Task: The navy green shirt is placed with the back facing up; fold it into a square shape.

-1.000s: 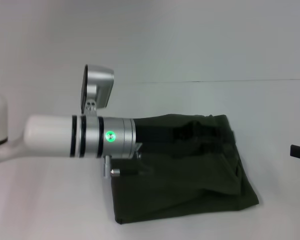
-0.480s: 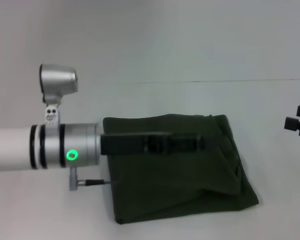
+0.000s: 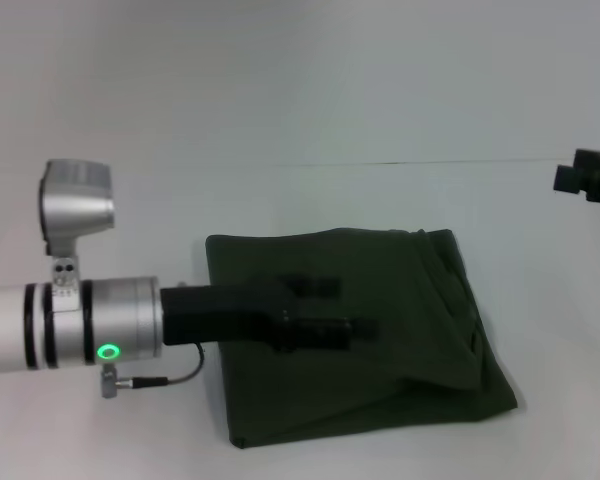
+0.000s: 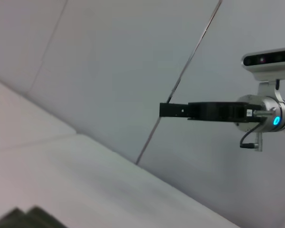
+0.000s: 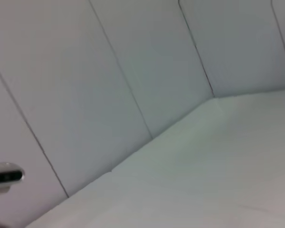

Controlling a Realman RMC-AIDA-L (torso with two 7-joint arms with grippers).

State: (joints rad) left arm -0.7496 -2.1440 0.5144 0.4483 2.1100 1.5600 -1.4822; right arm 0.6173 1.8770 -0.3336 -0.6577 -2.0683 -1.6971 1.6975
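The navy green shirt lies folded roughly square on the table, so both grippers, left gripper above it with jaws open, probably need only retreat.

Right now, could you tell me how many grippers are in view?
2. The left gripper hangs over the middle of the folded navy green shirt. The right gripper is off beyond the shirt's far right, at the head view's edge, partly cut off.
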